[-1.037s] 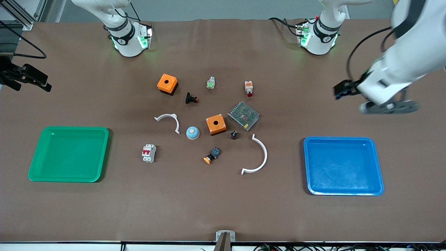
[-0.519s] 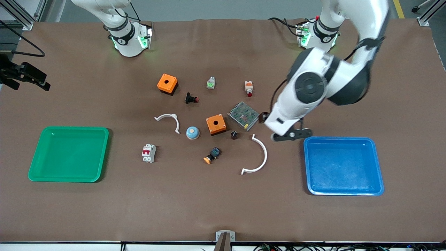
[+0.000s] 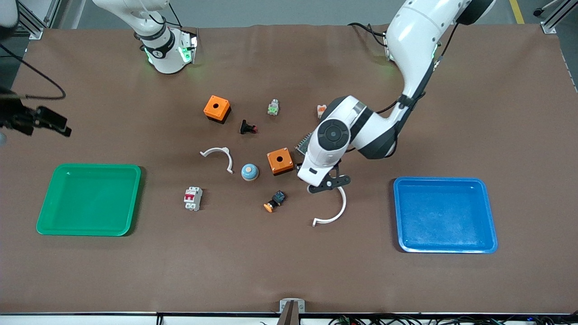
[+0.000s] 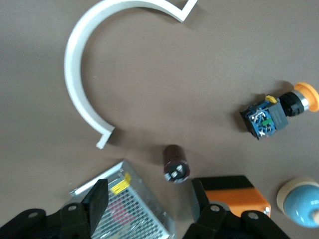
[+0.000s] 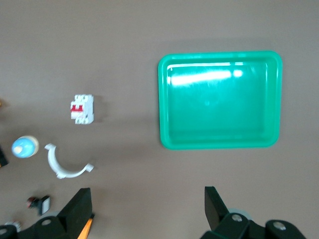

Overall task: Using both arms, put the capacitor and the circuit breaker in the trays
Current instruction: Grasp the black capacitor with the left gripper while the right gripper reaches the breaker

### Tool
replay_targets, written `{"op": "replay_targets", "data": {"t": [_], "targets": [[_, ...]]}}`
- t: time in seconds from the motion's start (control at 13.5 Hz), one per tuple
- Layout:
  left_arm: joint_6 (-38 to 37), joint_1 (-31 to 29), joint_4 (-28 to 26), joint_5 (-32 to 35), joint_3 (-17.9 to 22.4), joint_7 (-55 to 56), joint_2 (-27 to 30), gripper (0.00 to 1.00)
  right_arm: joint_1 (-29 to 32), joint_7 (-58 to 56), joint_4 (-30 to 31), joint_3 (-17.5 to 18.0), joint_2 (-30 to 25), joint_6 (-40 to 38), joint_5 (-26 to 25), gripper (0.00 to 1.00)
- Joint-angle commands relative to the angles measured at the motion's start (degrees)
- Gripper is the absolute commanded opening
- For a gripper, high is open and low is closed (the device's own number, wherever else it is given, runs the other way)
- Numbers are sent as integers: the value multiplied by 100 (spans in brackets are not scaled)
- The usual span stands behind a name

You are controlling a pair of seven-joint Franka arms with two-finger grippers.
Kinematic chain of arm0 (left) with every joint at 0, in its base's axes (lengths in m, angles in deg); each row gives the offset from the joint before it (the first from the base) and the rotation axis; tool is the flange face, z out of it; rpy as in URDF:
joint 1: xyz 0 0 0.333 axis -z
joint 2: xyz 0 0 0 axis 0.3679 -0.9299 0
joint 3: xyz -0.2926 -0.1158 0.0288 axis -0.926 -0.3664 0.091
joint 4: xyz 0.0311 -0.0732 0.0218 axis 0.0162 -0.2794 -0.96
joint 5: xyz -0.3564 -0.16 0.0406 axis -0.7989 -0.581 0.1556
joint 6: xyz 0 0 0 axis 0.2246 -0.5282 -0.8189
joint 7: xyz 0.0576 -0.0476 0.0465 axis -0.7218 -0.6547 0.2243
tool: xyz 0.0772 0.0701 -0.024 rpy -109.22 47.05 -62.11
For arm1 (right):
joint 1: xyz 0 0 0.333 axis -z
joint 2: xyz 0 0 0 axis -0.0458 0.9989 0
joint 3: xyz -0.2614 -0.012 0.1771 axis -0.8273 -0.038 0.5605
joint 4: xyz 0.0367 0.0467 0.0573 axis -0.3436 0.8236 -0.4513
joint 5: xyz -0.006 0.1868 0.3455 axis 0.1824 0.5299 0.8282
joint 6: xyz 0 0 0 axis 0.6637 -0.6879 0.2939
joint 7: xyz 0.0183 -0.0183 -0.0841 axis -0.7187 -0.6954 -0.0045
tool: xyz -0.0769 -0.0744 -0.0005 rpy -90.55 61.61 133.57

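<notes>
Now left end effector (image 4: 147, 196) spread above the capacitor (image 4: 175, 164), right end effector (image 5: 147, 204) spread, high over the table's edge.

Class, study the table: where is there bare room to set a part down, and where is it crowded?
Bare cloth runs between the circuit breaker and green tray, and along the front-camera edge below both trays. Both trays, including the blue tray, are empty. Crowded: the middle, where the left gripper hangs over the capacitor.
</notes>
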Motion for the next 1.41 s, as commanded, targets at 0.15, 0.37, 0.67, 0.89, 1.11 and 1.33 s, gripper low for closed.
{"op": "replay_targets", "data": {"t": [0.15,0.37,0.67,0.89,1.11,1.33], "targets": [[387,358,246,128,167,420,-484,69,-30,-201,-232,79,946,476,-16,100],[432,385,237,137,176,421,-633,63,-381,375,-145,88,1026,686,80,100],[432,438,211,224,167,438,-722,53,-1083,1871,503,96,1202,1659,177,100],[432,429,229,242,167,430,-739,32,-1392,2198,945,97,1517,2585,186,100],[432,368,237,303,176,412,-678,0,-1533,2216,945,97,1965,3181,221,100],[275,71,194,505,228,429,-275,0,-1691,2286,963,88,2545,3797,221,100]]}}
